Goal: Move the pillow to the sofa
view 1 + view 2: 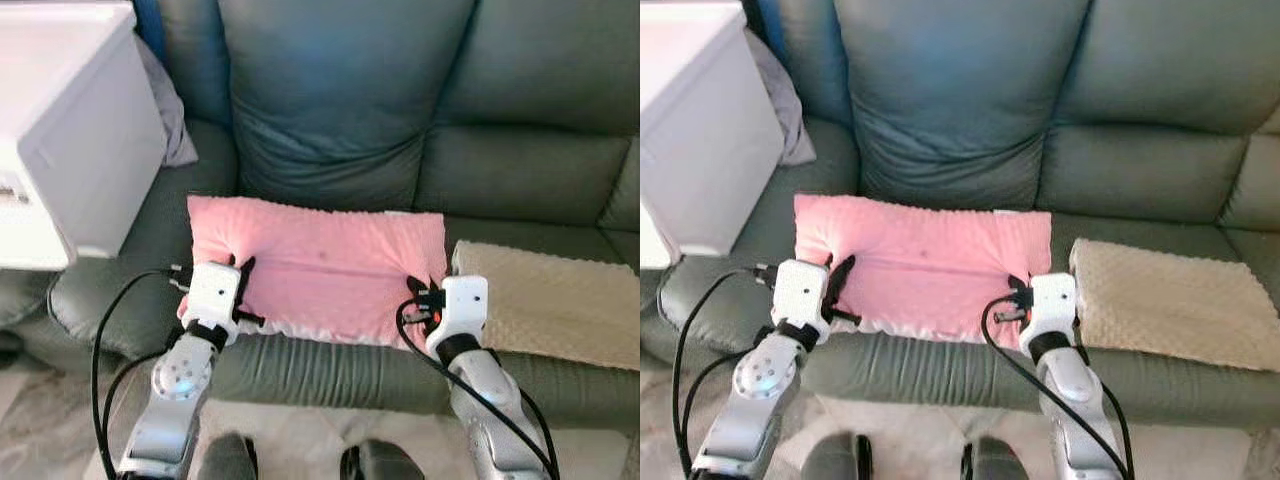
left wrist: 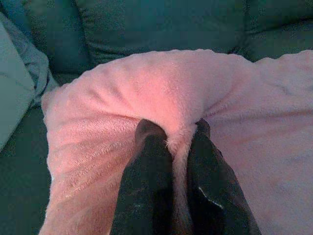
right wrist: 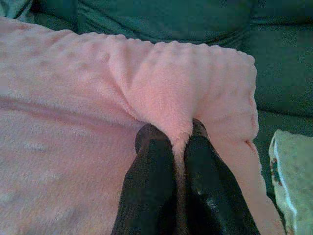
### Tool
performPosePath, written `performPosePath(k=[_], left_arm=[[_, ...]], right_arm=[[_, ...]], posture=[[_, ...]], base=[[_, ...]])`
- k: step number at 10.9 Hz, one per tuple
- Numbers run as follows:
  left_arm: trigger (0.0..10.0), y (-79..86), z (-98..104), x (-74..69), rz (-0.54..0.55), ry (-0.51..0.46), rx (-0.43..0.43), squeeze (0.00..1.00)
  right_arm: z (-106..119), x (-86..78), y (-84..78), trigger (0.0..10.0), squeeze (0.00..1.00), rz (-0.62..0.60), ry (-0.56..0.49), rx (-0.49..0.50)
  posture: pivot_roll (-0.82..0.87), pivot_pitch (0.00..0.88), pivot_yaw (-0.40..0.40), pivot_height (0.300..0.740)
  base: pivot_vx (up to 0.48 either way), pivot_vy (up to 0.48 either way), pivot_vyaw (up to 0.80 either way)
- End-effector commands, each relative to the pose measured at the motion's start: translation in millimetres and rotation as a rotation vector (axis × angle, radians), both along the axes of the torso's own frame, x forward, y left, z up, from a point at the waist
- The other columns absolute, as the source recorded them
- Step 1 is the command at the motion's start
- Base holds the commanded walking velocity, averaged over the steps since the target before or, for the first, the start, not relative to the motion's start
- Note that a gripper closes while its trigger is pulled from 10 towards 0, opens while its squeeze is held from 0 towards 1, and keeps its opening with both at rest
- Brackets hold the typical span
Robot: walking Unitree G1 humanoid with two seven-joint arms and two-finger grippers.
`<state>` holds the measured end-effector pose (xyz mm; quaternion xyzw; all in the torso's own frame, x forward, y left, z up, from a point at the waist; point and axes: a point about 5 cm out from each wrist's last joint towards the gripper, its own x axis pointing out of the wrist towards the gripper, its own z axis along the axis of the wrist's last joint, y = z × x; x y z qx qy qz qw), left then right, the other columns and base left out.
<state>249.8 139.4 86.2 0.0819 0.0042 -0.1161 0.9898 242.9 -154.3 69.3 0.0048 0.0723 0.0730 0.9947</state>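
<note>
A pink fluffy pillow [image 1: 320, 265] is held up over the seat of the dark green sofa [image 1: 340, 110], near its front edge. My left gripper [image 1: 238, 285] is shut on the pillow's left front part; in the left wrist view its fingers [image 2: 146, 166] pinch a fold of pink fabric [image 2: 178, 142]. At the pillow's right front corner my right gripper [image 1: 418, 298] is shut on the fabric too, its fingers [image 3: 154, 171] squeezing a ridge of the pillow [image 3: 171, 98].
A beige textured cushion [image 1: 550, 300] lies on the seat just right of the pillow. A white box-like unit [image 1: 70, 130] stands over the sofa's left armrest, with grey cloth [image 1: 170, 110] behind it. Light floor [image 1: 300, 430] lies in front.
</note>
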Motion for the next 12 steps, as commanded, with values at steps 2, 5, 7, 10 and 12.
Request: performPosePath(k=[2, 5, 7, 10, 12], left_arm=[[10.0, 3.8, -4.9, -5.5, 0.002, 0.003, 0.016, 0.00], [10.0, 2.5, -3.9, -3.2, 0.015, 0.008, 0.010, 0.00], [10.0, 0.5, -3.1, -3.6, -0.014, 0.011, -0.004, 0.00], [10.0, 0.7, -1.1, -2.0, 0.003, -0.001, 0.000, 0.00], [10.0, -1.0, 1.5, -1.0, -0.017, -0.010, -0.026, 0.00]], right_arm=[[1.4, -2.0, -5.9, 10.0, 0.00, -0.032, -0.008, -0.005], [1.6, -1.5, -5.6, 10.0, 0.00, -0.035, -0.010, -0.002], [1.4, -0.7, -8.4, 10.0, 0.00, -0.043, -0.010, -0.006], [1.6, -1.5, -8.9, 10.0, 0.00, -0.040, -0.012, -0.002], [1.1, -1.2, -7.4, 10.0, 0.00, -0.036, -0.011, 0.001]], posture=[[-0.01, 0.142, -0.028, 0.625], [-0.01, 0.142, -0.030, 0.610], [-0.01, 0.142, -0.029, 0.610], [-0.01, 0.143, -0.030, 0.610], [-0.01, 0.136, -0.035, 0.610]], base=[[0.000, 0.000, 0.00], [0.000, 0.000, 0.00], [0.000, 0.000, 0.00], [0.000, 0.000, 0.00], [0.000, 0.000, 0.00]])
